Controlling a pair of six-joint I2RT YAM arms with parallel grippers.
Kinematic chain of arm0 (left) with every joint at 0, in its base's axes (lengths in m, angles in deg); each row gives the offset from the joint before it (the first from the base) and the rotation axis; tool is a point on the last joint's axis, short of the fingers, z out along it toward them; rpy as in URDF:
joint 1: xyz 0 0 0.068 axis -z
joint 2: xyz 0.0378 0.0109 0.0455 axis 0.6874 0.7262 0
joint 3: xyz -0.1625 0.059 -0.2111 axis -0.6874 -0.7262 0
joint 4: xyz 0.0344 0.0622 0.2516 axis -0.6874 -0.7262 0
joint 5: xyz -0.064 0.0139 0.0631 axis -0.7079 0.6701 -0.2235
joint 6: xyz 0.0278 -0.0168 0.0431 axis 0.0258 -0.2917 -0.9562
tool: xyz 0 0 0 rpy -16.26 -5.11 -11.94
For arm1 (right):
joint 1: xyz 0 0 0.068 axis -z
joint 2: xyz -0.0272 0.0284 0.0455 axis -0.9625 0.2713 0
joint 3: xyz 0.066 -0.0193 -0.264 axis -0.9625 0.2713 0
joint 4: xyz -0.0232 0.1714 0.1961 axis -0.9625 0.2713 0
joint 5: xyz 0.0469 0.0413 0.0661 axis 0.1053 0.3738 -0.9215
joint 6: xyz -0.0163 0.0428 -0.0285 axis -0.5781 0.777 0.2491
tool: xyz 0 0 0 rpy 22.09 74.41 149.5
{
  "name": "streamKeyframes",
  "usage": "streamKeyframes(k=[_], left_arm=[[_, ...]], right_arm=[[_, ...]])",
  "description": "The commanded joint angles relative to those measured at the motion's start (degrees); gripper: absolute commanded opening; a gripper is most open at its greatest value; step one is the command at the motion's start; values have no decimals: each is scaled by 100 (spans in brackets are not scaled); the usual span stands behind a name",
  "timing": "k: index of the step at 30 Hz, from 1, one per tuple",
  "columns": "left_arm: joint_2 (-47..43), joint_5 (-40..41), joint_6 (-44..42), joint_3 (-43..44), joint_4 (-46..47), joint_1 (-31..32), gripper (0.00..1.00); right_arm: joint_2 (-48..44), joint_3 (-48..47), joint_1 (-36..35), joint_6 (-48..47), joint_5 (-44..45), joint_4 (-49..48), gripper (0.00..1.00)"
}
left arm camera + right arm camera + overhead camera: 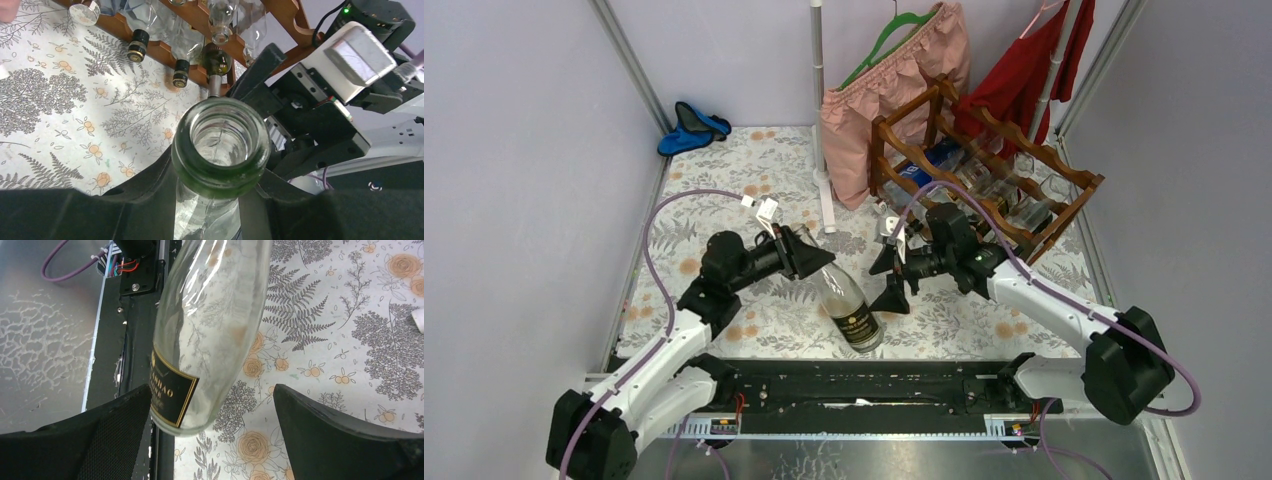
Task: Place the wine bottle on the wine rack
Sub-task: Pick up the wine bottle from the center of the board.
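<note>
- Top external view: the wine bottle (852, 312) is held tilted over the floral tablecloth (724, 190), with its neck toward the left arm and its base toward the near edge of the table.
- The bottle's neck is clamped by the left gripper (816, 262) just below the green-tinted mouth. In the left wrist view the black fingers (150, 185) are seen pressed against either side of the neck.
- The right gripper (890, 282) is held with its jaws spread wide, just beside the bottle's body, and nothing is gripped by it.
- In the right wrist view the bottle's lower end, with its black, gold-edged label (172, 395), is seen between the spread jaws. Whether the glass is touched by either one cannot be told.
- The wine rack (989, 185) is placed at the far right of the table, well apart from the held bottle, and several other bottles (137, 45) are stored in its tiers.
- A pink garment (874, 90) and a red garment (1024, 70) are hung behind the rack.
</note>
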Motion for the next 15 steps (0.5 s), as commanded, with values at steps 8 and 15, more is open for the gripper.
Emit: streamKeyframes(k=[8,15], left_arm=[[-284,1848,647,-15,1666,730,0],[-223,2349,942,-88,2217,1008,0]], right_arm=[[638,-94,-146,1100,-627,-892,100],[888,-114,-209,1311,-210,-1003,100]])
